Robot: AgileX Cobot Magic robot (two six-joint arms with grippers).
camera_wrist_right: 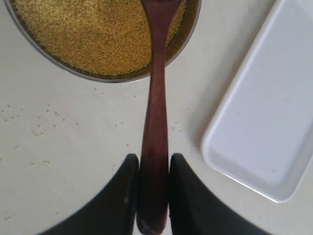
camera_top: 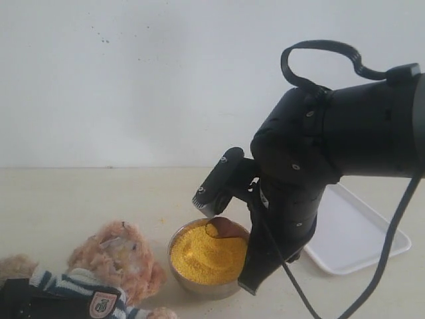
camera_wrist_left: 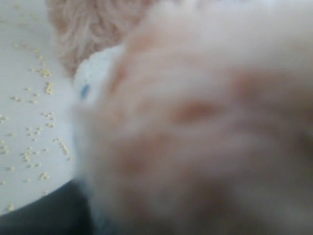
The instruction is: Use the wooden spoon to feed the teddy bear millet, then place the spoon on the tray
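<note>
The right pincer (camera_wrist_right: 153, 161) is clamped narrow on the slim handle of the wooden spoon (camera_wrist_right: 155, 98), one black finger on each side near its end. The spoon's dark, smooth oval end dips into the millet (camera_wrist_right: 93, 34), fine yellow grain filling a round steel bowl (camera_wrist_right: 58, 68). Bare pale tabletop (camera_wrist_right: 73, 156), speckled with stray grains (camera_wrist_right: 39, 131), separates the bowl from the flat white tray (camera_wrist_right: 274, 107) with its low rounded rim. The fluffy teddy bear (camera_top: 116, 259) lies just beside the bowl's other side. The left pincer is at the bear; its camera shows mostly blurred fur.

Black screw-dotted arm (camera_top: 372, 126); looping cable (camera_top: 325, 44); curved black end effector (camera_wrist_right: 153, 159)
</note>
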